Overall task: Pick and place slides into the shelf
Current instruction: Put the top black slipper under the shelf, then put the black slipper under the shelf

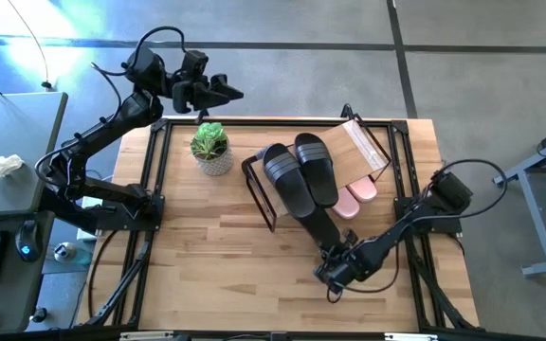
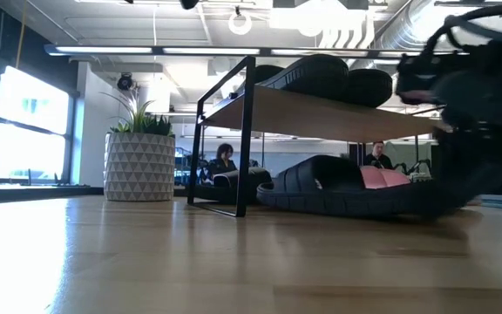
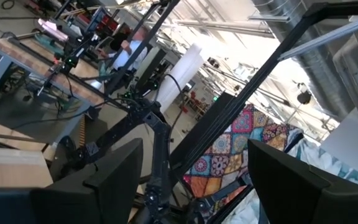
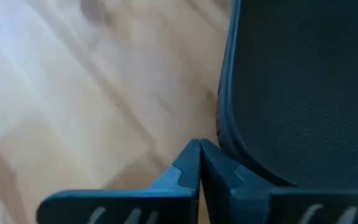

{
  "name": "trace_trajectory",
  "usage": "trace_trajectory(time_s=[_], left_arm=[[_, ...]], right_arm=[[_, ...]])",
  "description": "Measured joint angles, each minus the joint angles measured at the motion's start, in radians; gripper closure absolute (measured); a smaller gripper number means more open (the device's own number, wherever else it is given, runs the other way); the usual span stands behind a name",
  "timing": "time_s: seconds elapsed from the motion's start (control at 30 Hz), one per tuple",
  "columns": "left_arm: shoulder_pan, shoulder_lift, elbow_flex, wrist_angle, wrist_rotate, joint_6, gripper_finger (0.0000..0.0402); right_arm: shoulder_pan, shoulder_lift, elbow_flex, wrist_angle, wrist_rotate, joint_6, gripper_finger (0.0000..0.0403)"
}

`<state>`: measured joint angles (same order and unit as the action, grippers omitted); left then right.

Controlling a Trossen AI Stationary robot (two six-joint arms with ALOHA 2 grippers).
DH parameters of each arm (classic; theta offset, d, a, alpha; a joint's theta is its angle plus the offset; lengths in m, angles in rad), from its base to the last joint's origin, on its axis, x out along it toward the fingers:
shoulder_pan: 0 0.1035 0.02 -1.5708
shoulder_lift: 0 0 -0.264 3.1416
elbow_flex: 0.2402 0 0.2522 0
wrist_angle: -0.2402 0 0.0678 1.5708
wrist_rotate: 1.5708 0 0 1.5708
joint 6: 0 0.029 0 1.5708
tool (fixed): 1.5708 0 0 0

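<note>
Low and right of centre in the high view, your right gripper [image 1: 335, 268] sits pinched shut beside the heel of a black slide [image 1: 318, 225] lying under the shelf [image 1: 368, 144], apparently nudging it rather than gripping.

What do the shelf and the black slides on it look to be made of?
Shelf: thin black metal frame, seemingly matte, with a pale board showing wood grain, perhaps laminate. Black slides: likely moulded rubber or foam, matte with a slight sheen, straps ribbed.
</note>
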<state>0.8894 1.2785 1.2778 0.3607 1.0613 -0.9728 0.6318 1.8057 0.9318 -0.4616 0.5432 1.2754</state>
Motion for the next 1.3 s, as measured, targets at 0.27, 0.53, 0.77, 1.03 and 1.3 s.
trace_trajectory(time_s=[0.27, 0.53, 0.77, 1.03, 1.3], left_arm=[[0.000, 0.000, 0.000, -0.214, 0.053, 0.145, 0.0131], [0.000, 0.000, 0.000, -0.703, 0.039, 0.447, 0.0131], [0.000, 0.000, 0.000, -1.053, -0.281, 0.609, 0.0131], [0.000, 0.075, 0.000, -1.090, -0.565, 0.647, 0.0131], [0.033, 0.252, 0.000, -1.033, -0.547, 0.668, 0.0131]], right_arm=[[-0.091, 0.000, 0.000, 0.011, 0.011, -0.076, 0.0403], [-0.128, 0.000, 0.000, 0.011, 0.012, -0.091, 0.0403], [-0.126, 0.000, 0.000, 0.011, -0.023, -0.088, 0.0403], [-0.085, 0.000, 0.003, 0.036, -0.080, -0.087, 0.0403], [-0.019, 0.000, 0.003, 0.153, -0.123, -0.088, 0.0403]])
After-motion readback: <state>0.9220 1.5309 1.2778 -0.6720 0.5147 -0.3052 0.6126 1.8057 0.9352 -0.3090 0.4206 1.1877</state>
